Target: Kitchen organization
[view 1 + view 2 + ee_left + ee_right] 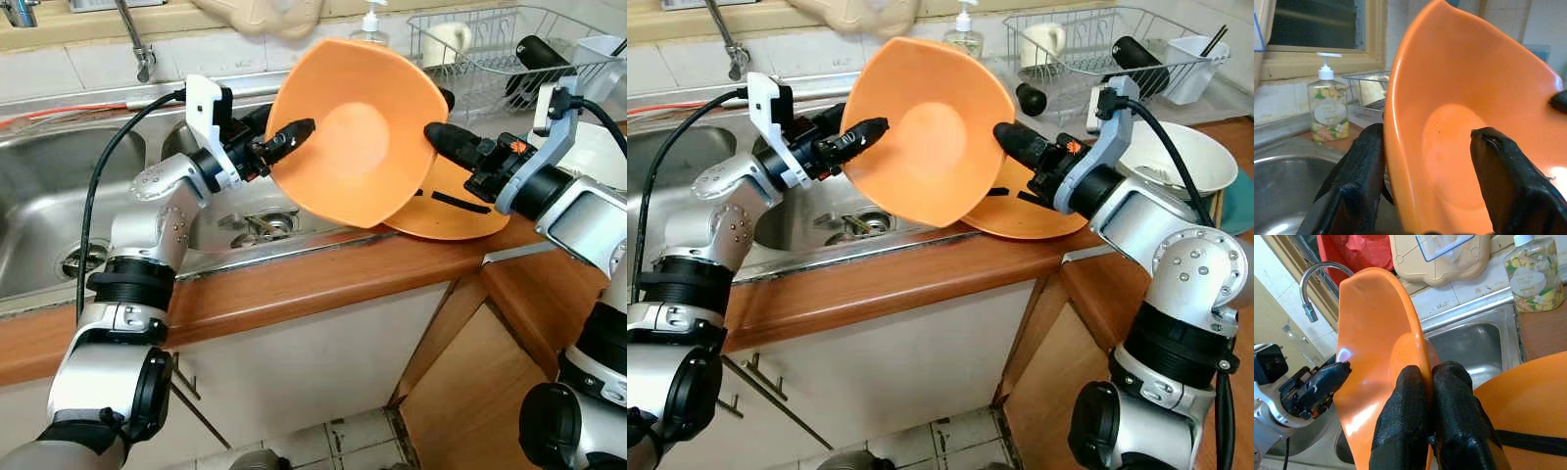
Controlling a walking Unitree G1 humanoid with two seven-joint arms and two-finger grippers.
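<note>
An orange bowl (358, 137) hangs tilted on its side over the counter edge beside the sink, its hollow facing me. My right gripper (1427, 377) is shut on its right rim, one finger on each face (436, 137). My left gripper (1427, 142) straddles the opposite rim with its fingers wide apart. One finger (1352, 186) lies against the outside and the other finger (1508, 186) stands inside, clear of the wall. An orange plate (456, 211) with black stripes lies on the counter under the bowl.
The steel sink (59, 186) and faucet (137, 44) are at left. A soap bottle (370, 24) and a wire dish rack (490, 49) stand behind. A white bowl (1176, 157) sits at right. A wooden counter edge (313, 279) runs in front, with closed cabinet doors below.
</note>
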